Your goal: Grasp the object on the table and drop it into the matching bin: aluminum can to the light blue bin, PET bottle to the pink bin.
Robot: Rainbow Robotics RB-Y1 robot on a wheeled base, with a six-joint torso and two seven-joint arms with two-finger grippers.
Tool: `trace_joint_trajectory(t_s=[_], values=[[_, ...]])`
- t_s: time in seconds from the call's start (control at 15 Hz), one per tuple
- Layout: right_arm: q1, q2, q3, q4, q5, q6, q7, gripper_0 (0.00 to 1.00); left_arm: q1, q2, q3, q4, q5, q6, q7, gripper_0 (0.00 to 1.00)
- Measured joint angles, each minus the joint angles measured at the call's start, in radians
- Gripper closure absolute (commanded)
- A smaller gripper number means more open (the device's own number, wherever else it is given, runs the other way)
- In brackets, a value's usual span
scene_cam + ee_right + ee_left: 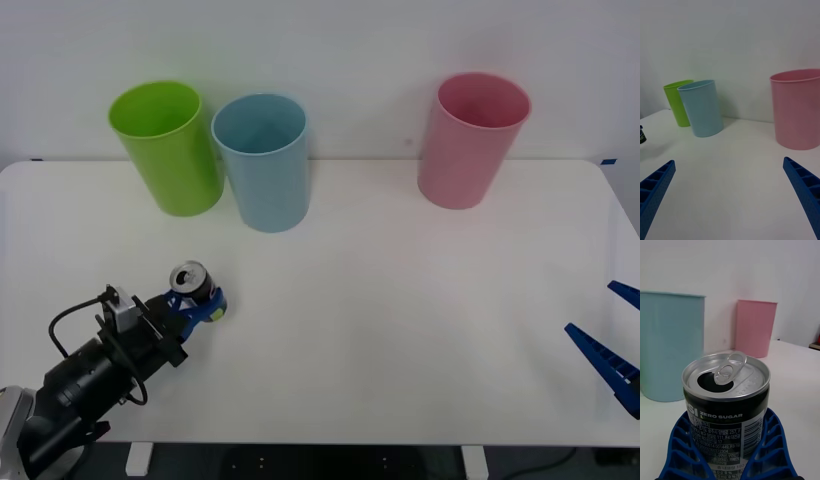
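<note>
The aluminum can (190,278), small and dark with a silver top and open tab, is held upright above the table's (400,330) front left. My left gripper (200,298) is shut on it. In the left wrist view the blue fingers (681,442) curve around the can (728,397) and press on both its sides. The light blue bin (262,165) stands behind the can at the back left. The pink bin (470,140) is at the back right. Over the front right edge, my right gripper (590,306) hangs open with nothing in it.
A lime green bin (168,148) stands just left of the light blue bin, almost touching it. From the right wrist, the light blue bin (702,108), green bin (677,103) and pink bin (797,108) line up along the back wall.
</note>
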Motion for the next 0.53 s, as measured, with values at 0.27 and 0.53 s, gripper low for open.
trace_joint_trajectory(t_s=[0.27, 0.53], values=[[0.000, 0.000, 0.000, 0.000, 0.000, 0.000, 0.000, 0.00, -0.043, 0.013, 0.036, -0.025, 0.016, 0.022, 0.082, 1.00], [0.000, 0.000, 0.000, 0.000, 0.000, 0.000, 0.000, 0.00, -0.045, 0.026, 0.041, -0.143, 0.022, 0.081, 0.229, 1.00]])
